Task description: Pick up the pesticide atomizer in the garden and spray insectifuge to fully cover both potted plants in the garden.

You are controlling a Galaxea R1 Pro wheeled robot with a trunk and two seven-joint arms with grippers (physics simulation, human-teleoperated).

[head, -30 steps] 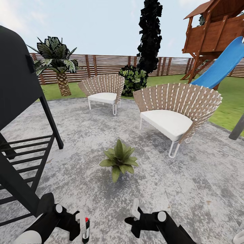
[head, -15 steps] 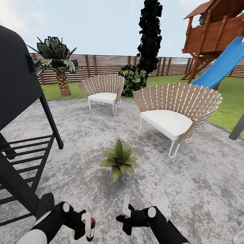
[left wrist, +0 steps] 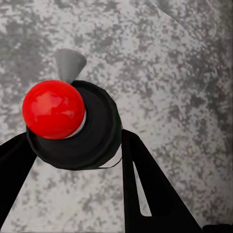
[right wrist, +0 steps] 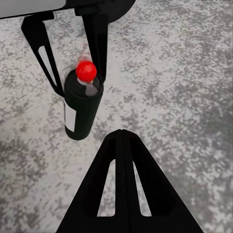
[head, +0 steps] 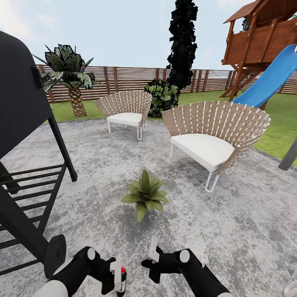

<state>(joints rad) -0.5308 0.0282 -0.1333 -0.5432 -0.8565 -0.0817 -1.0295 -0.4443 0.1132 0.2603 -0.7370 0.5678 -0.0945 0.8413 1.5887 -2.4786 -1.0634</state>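
Stone patio (head: 103,173): left gripper (head: 117,275) clamped around pesticide atomizer (right wrist: 81,108) body; light, rigid, slippery; right gripper (right wrist: 122,133) fingers together

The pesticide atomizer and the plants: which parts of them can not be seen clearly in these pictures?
- Pesticide atomizer: in the head view the left gripper and the picture's bottom edge hide most of its body; its label text is too small to read.
- Potted plant: leaves hide its pot.
- Right gripper: fingertips meet, holding nothing.
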